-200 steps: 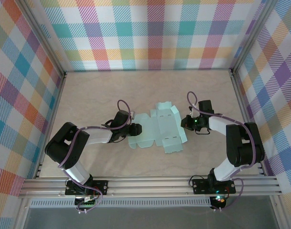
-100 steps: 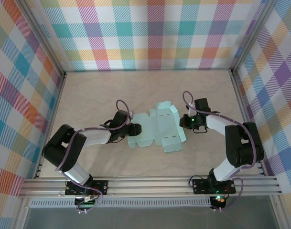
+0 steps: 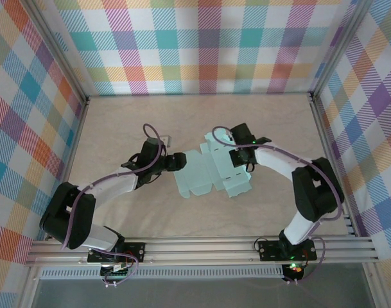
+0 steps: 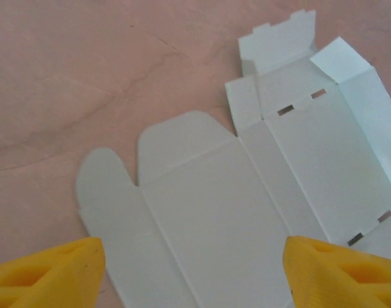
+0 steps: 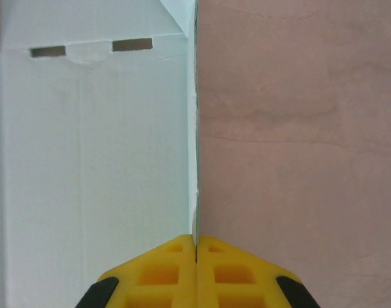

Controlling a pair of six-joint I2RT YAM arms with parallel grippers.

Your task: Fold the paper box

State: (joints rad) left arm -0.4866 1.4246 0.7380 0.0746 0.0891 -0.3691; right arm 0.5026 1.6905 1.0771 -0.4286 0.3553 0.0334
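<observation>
The paper box [image 3: 205, 178] is a pale mint die-cut sheet lying mostly flat in the middle of the table. In the left wrist view the paper box [image 4: 246, 212] shows its rounded tabs, creases and slots. My left gripper [image 3: 180, 160] hovers at the sheet's left edge. In its own view my left gripper [image 4: 192, 282] is open, the yellow fingertips [image 4: 54, 273] wide apart with nothing pinched. My right gripper [image 3: 239, 165] is over the sheet's right part. Seen from the right wrist, my right gripper [image 5: 196, 247] is shut on the thin edge of a panel of the paper box [image 5: 86, 160], which stands upright.
The plywood table [image 3: 118, 128] is bounded by plaid walls [image 3: 201, 45] at the back and both sides, with an aluminium rail [image 3: 201, 247] along the near edge. Bare wood lies behind and in front of the sheet.
My left gripper has opened and drawn back up and to the left. The right arm has swung left over the sheet, carrying the pinched right panel upward.
</observation>
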